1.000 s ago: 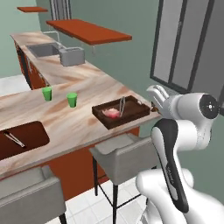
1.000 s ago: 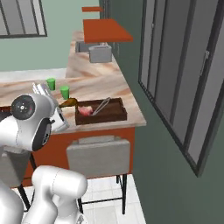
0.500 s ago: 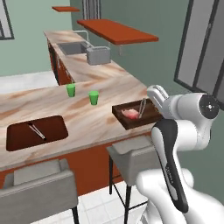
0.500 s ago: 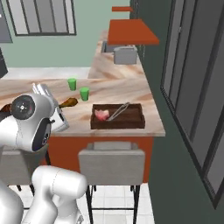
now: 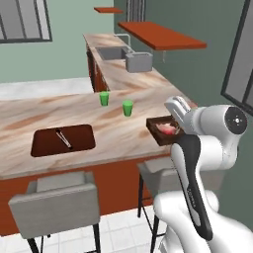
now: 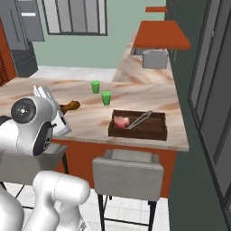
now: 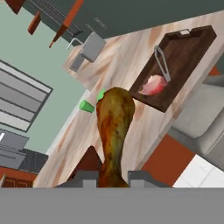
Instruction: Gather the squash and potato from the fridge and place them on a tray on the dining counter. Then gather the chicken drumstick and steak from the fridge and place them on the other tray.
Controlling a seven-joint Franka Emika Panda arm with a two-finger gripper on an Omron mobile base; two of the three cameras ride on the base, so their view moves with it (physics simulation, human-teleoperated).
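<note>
— Pincer state? 
— Closed on the thin end of the chicken drumstick, which sticks out above the counter edge.
— And the steak?
— Lying in the right-hand tray beside metal tongs. The other tray sits well apart to the left, also holding tongs. Two green cups stand between them.
</note>
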